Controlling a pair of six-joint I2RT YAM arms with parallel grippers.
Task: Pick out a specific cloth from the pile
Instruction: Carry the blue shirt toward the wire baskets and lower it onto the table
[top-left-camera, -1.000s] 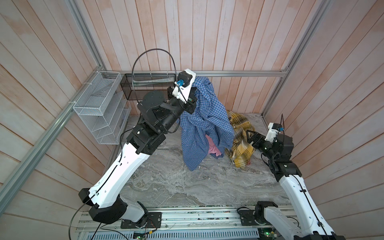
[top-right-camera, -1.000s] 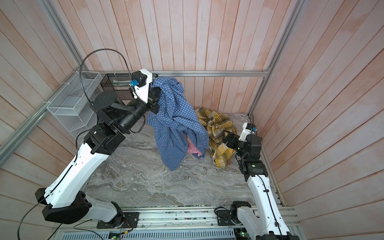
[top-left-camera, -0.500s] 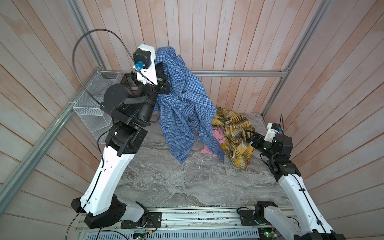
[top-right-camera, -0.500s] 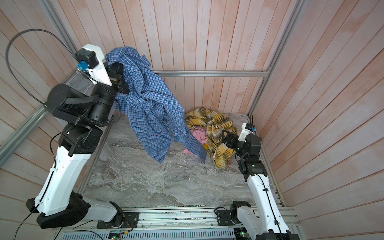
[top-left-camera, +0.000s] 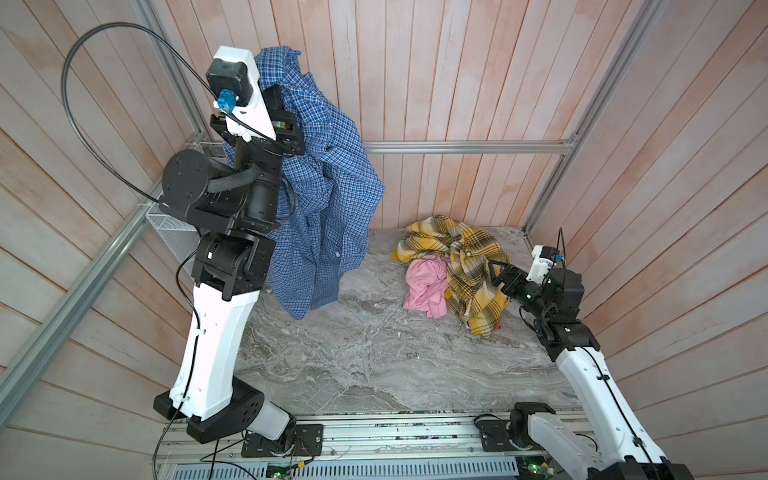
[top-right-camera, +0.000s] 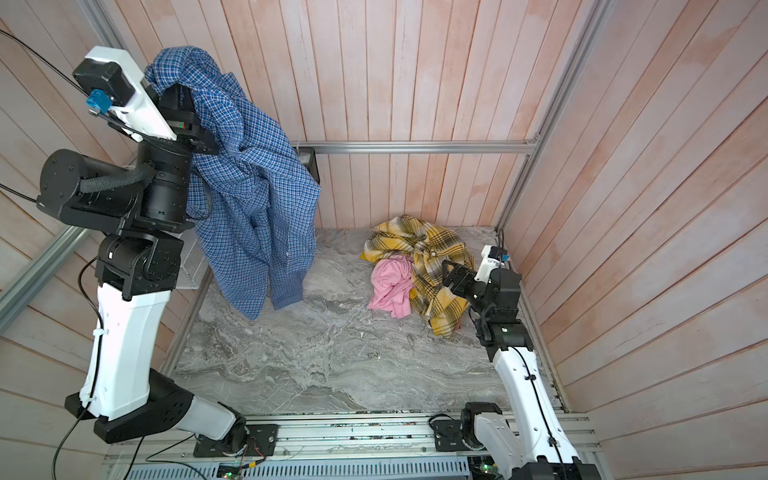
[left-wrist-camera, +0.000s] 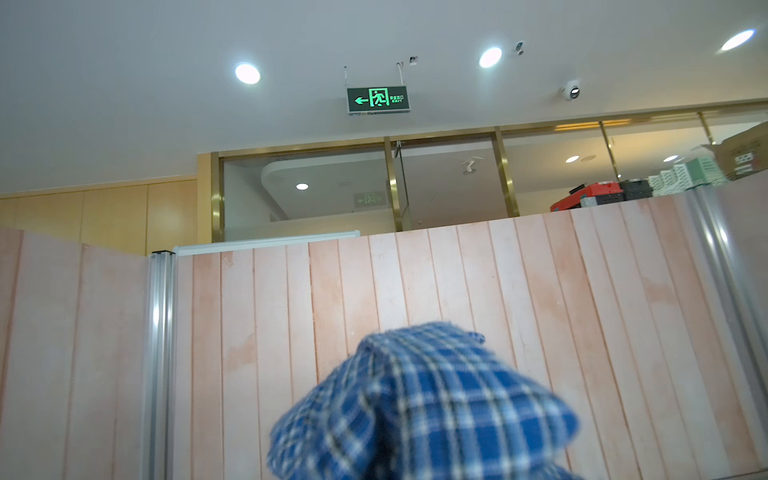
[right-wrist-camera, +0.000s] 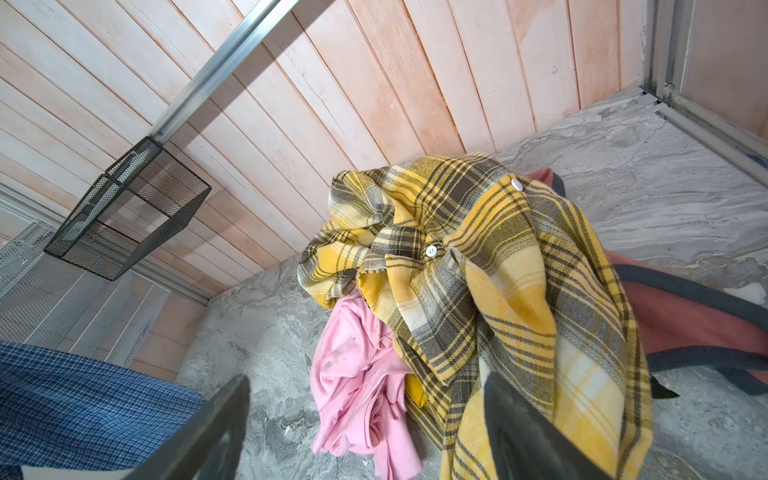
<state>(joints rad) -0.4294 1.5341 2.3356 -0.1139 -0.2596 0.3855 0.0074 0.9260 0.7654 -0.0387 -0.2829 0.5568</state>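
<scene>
Down at the bottom edge of both top views, the two arm bases sit on a slotted metal mounting rail (top-left-camera: 374, 436). Just beyond it lies the grey, marble-veined tabletop (top-left-camera: 353, 353), smooth and bare through the middle.

On the lower right, the right arm stretches low and forward. Its right pincer (top-left-camera: 498, 275) is spread wide with nothing between the fingers (right-wrist-camera: 523, 428), right at the edge of the pile (top-left-camera: 453, 270). That heap is soft and crumpled. A thick yellow plaid shirt (top-left-camera: 469, 257) with big dark checks and white buttons is bunched on top. A plain pink cloth (top-left-camera: 426, 282) spills out on its left. A faded red garment (right-wrist-camera: 685, 316) with dark trim lies flat beneath, clear only in the right wrist view.

Over on the left the left arm stands tall, elbow folded and wrist turned upward. The left pincer (top-left-camera: 275, 94) is high in the upper left of the frame, clamped together on the blue check shirt (top-left-camera: 328, 199). This thin woven fabric, finely checked in dark and white, drapes over the fingers and hangs in long loose folds, well apart from the heap. I cannot tell whether its lowest hem touches the marble.

Farther back, a white wire-mesh rack (top-left-camera: 174, 224) peeks out behind the arm. A black mesh basket (right-wrist-camera: 124, 208) hangs on an aluminium bar (top-left-camera: 457, 146) across the pale pink plank wall.
</scene>
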